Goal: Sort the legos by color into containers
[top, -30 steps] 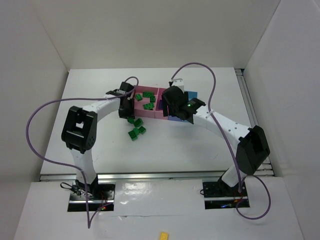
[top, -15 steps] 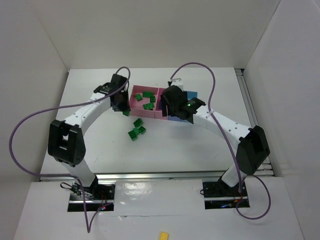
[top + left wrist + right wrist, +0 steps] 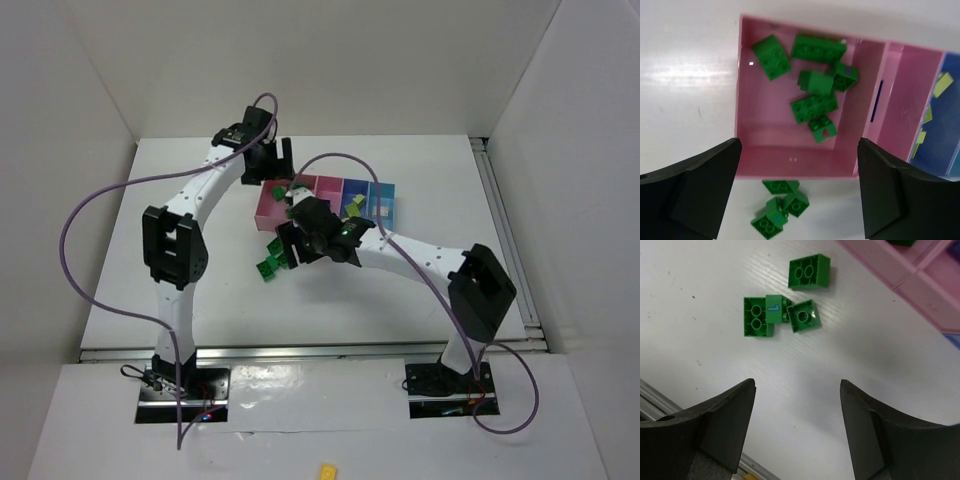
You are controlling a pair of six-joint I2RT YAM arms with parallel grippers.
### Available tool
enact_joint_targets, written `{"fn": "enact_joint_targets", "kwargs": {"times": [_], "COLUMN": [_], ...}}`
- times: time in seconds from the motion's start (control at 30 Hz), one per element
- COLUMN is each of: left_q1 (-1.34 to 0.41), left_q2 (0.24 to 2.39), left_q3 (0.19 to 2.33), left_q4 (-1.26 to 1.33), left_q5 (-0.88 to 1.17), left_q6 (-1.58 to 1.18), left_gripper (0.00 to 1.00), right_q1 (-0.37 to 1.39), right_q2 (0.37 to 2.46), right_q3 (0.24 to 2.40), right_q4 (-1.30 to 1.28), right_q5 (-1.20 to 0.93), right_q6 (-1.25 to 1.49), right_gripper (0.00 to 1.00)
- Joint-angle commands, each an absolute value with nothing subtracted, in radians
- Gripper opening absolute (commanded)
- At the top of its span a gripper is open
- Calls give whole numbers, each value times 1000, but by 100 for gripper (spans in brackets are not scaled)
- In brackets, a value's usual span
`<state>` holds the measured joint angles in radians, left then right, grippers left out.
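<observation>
Your white table (image 3: 330,310), a tray and stray bricks

You have the containers (image 3: 790,167) lying flat toward the far middle of the table; just beside the tray's near pink wall, at least 4 green legos (image 3: 809,271) lie loose on the bare surface; 3 touch, 1 sits slightly apart.

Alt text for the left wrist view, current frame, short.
Straight-down view: the left gripper, jaws wide open, over a pink compartment holding about six green legos. A few more green bricks lie on the white table just outside it; at right, a blue compartment holds pale yellow-green pieces.
</observation>
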<state>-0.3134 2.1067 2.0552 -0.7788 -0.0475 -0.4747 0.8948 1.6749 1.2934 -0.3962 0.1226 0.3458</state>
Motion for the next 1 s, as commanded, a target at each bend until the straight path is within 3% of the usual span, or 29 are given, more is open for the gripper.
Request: {"fn": "enact_joint_targets", "kwargs": {"times": [0.0, 0.2, 0.6, 0.67, 0.83, 0.97], "left_q1": [-305, -221, -172, -172, -205, -230], "left_q2": [2031, 1815, 1451, 1422, 1365, 1353], "left_q3": [2060, 1875, 1266, 1157, 1025, 970], "left_q4": [-871, -871, -871, -856, -833, -822], "left_q5": [-63, -75, -34, 6, 86, 114], "left_q6": [-485, -494, -621, -630, -655, -655], "left_gripper": [100, 97, 92, 86, 85, 85], "right_q1": [907, 907, 907, 907, 907, 907], "right_q2": [1762, 1882, 2049, 2060, 2060, 2014], "right_q3": [1327, 1381, 1479, 1479, 1479, 1441], "right_q4": [-337, -371, -299, -284, -239, -218], "right_q5": [57, 72, 93, 103, 103, 112], "right_q6": [313, 232, 149, 149, 149, 158], "right_gripper": [75, 73, 74, 71, 59, 40]}}
